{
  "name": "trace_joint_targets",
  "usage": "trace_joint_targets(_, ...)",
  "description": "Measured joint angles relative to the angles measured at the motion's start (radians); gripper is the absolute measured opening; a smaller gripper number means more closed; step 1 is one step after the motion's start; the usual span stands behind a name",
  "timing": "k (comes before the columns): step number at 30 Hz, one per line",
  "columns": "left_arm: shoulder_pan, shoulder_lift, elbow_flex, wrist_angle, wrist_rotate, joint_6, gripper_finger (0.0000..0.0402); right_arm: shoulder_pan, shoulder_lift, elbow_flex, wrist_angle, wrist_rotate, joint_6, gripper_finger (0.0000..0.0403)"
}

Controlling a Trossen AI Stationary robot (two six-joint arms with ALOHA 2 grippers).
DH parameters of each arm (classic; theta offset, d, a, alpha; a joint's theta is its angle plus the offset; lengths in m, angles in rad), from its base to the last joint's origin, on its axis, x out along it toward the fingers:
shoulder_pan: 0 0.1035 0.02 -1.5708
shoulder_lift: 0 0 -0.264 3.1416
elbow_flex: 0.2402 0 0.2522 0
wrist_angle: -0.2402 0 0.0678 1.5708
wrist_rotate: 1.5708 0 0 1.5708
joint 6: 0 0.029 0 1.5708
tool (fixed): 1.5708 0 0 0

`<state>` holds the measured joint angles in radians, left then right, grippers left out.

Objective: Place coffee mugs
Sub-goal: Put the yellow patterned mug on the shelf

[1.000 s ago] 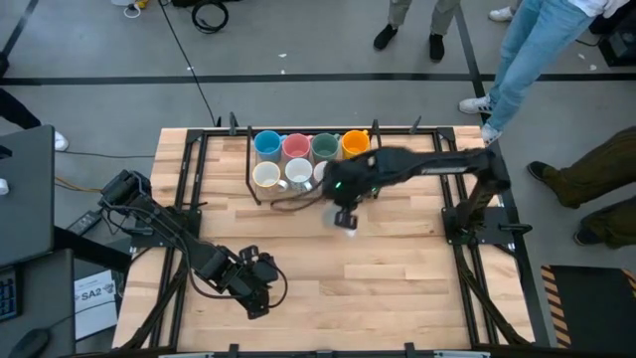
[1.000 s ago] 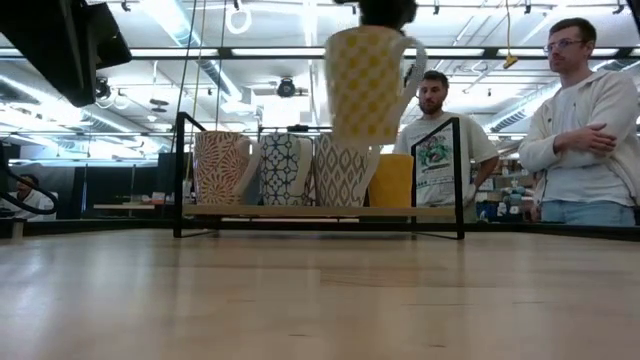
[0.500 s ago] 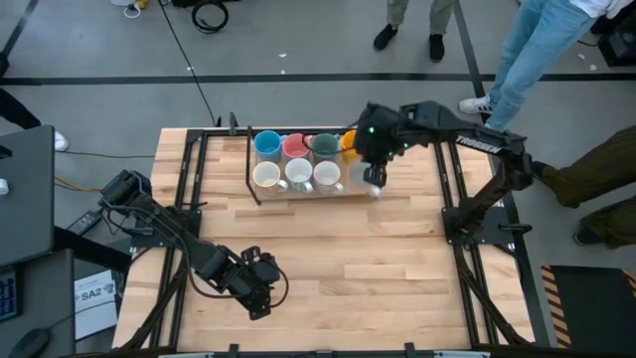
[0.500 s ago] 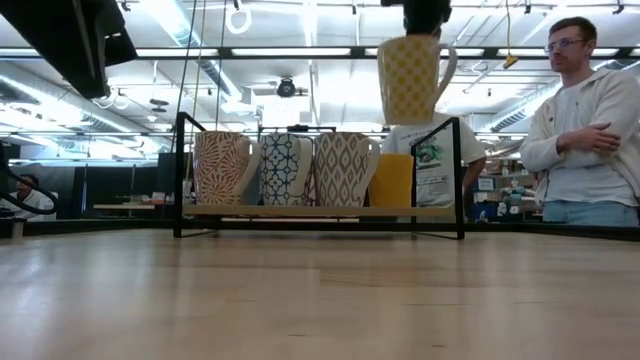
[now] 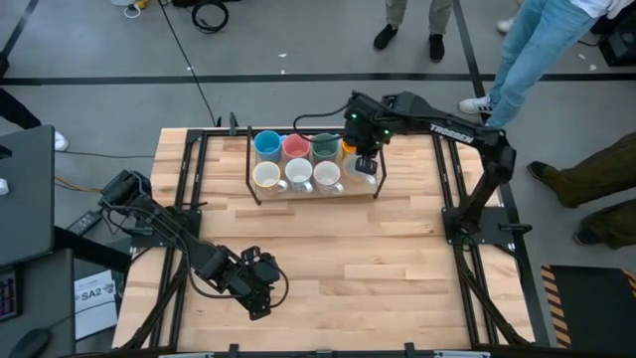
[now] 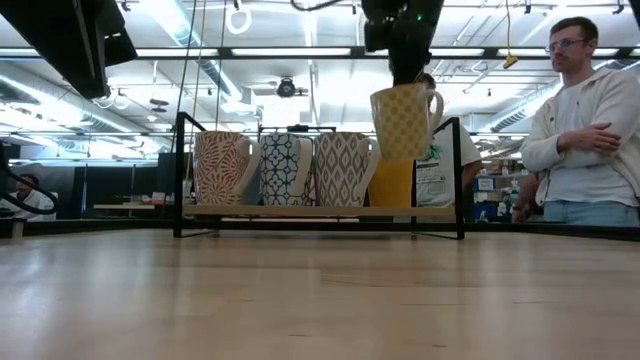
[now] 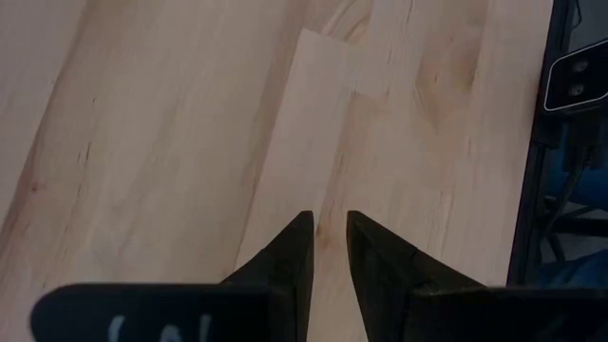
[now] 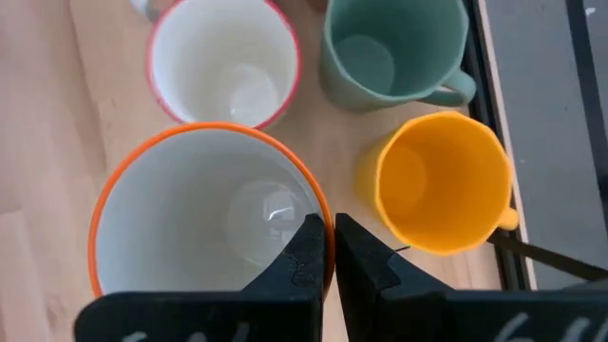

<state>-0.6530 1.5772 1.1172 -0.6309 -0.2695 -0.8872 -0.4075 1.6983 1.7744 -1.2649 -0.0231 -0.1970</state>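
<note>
A black wire rack point(image 5: 250, 184) stands at the table's far middle, with mugs upright on its wooden shelf point(image 6: 320, 211). The back row holds a blue mug point(image 5: 266, 142), a pink mug point(image 5: 296, 146), a green mug point(image 5: 325, 145) and an orange-yellow mug point(image 8: 442, 195). Three white mugs point(image 5: 298, 175) fill the front row. My right gripper point(image 5: 365, 165) is shut on a yellow-checked mug point(image 6: 405, 120) with an orange rim, above the rack's right front corner. My left gripper point(image 7: 328, 237) is slightly open, low over the table's near left. My right gripper pinches the checked mug's rim point(image 8: 321, 211), one finger inside the mug and one outside against the wall. The fingers come from above, pointing down. The mug hangs upright below them, lifted clear of the shelf, its handle point(image 6: 436, 100) toward the table's right.
The rack's upright bars point(image 6: 458, 175) rise at its right end, close to the held mug. The wide wooden tabletop point(image 5: 378, 259) lies bare in front of the rack. People point(image 6: 585, 130) stand beyond the far edge. Black frame rails point(image 5: 452, 199) run along both sides of the table.
My right gripper has carried the checked mug from over the table's middle toward the far edge and to the right, then down over the rack's right front corner. The mug has stayed upright in the hold and now hangs just above the shelf.
</note>
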Motion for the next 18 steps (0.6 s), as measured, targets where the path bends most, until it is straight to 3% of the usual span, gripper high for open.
trace_joint_targets(6,0.0,0.0,0.0,0.0,0.0,0.0,0.0073,-0.016,0.052,-0.005,0.014,-0.005,-0.042,0.0018)
trace_joint_targets(18,0.0,0.0,0.0,0.0,0.0,0.0,0.0073,-0.027,0.046,-0.16,0.147,-0.007,-0.042,0.0018)
